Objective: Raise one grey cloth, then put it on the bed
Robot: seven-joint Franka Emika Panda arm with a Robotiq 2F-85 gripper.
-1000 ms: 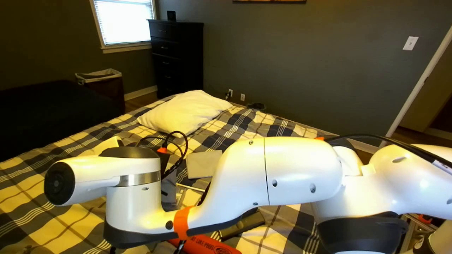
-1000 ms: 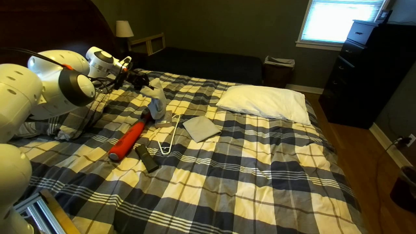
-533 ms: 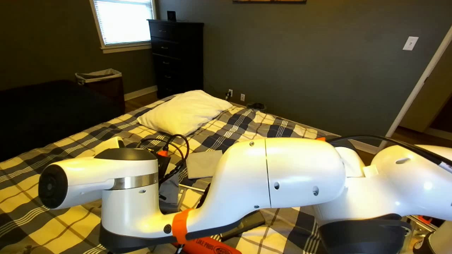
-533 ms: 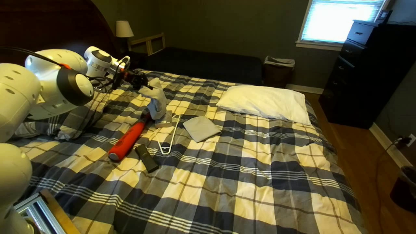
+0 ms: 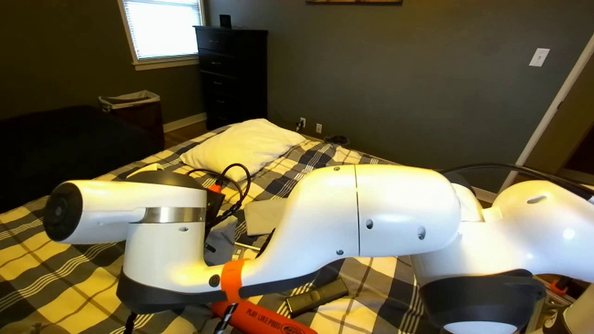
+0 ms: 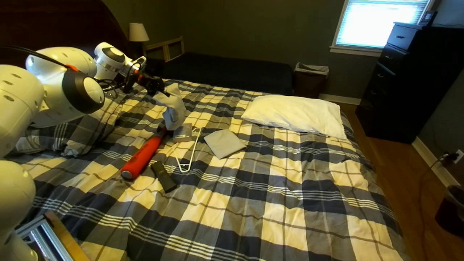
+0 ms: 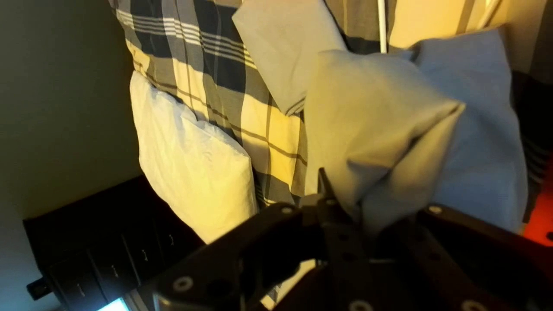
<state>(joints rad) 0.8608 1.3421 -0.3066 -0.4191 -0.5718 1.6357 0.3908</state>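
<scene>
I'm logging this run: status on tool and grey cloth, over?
Tool shut, gripping. Grey cloth hanging from it, not yet laid on bed. Box, white hanger nearby, possibly in the way.

I am in a home, in a bedroom: before me spreads a bed (image 6: 290,188) with a plaid cover (image 6: 217,217), a curved dark headboard (image 6: 54,21) and a white pillow (image 6: 295,114). Around me I see a tall chest of drawers (image 5: 234,76), a pale-shaded lamp (image 6: 138,32), a lined hamper (image 6: 310,79), and a window (image 6: 382,23) with blinds (image 5: 162,30).
</scene>
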